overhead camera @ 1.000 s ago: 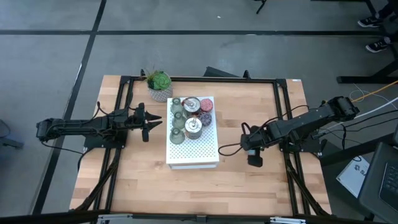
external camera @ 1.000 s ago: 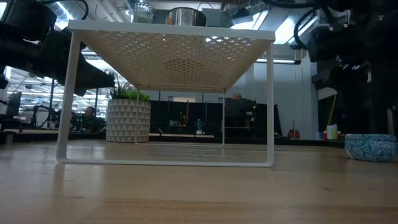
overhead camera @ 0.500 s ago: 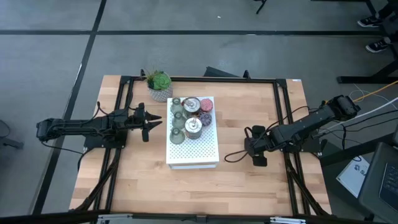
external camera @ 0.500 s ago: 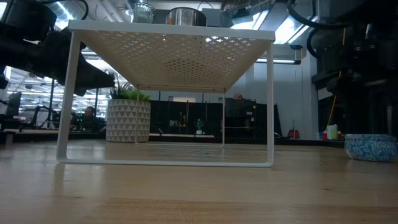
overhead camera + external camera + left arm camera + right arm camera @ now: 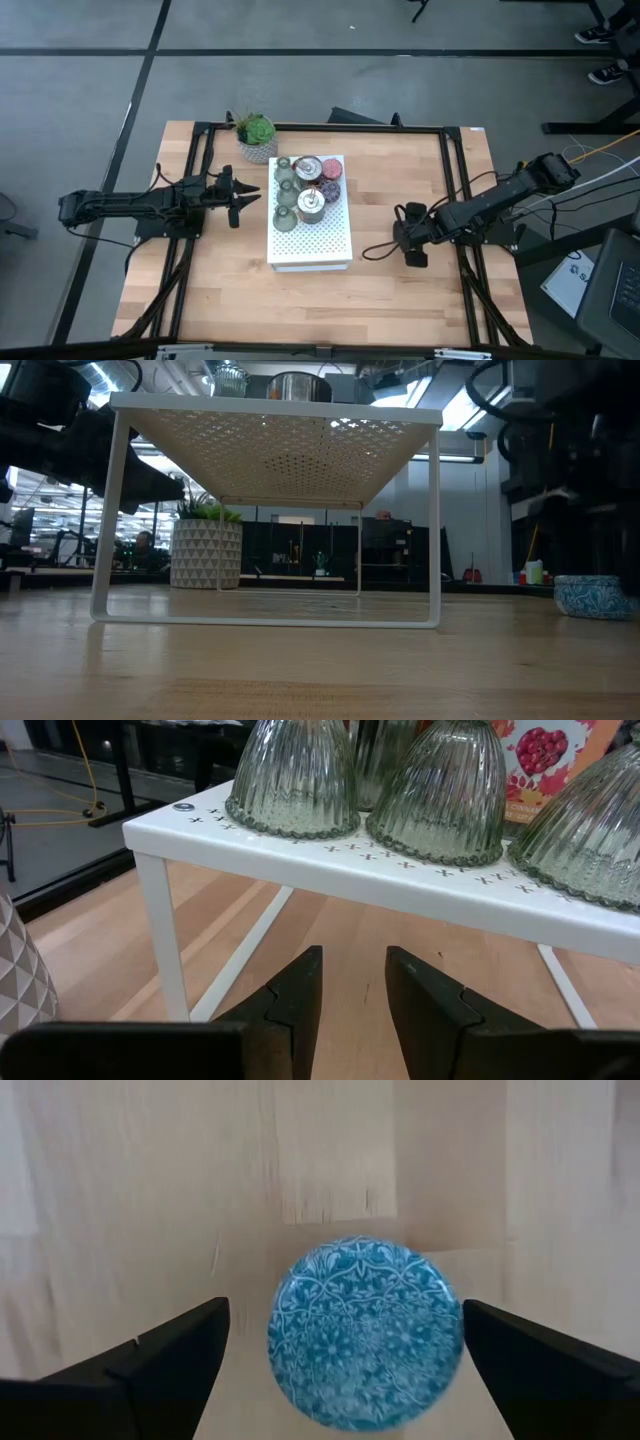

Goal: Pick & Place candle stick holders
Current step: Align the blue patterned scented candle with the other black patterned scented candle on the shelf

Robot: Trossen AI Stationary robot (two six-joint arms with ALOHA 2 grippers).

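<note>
Several candle stick holders stand on the white perforated rack [image 5: 312, 240]: three olive-green glass ones [image 5: 286, 186], two silvery metal ones [image 5: 312, 205], a pink one [image 5: 331, 170] and a purple one [image 5: 330, 190]. The blue patterned holder [image 5: 365, 1330] stands on the table to the rack's right and also shows in the low view [image 5: 597, 597]. My right gripper [image 5: 345, 1355] points down over it, open, with one finger on either side and not touching. In the high view my right gripper [image 5: 411, 250] hides the holder. My left gripper [image 5: 247, 196] is open and level, left of the rack, facing the green glass holders [image 5: 440, 795].
A green plant in a white pot [image 5: 257, 138] stands at the rack's far left corner. Bare wooden table lies near the front edge [image 5: 310, 310] and between the rack and the right arm. Black frame rails [image 5: 455, 170] run along the table's sides.
My right gripper has shifted a little toward the table's right edge above the blue holder, which has stayed on the table. My left arm has kept still.
</note>
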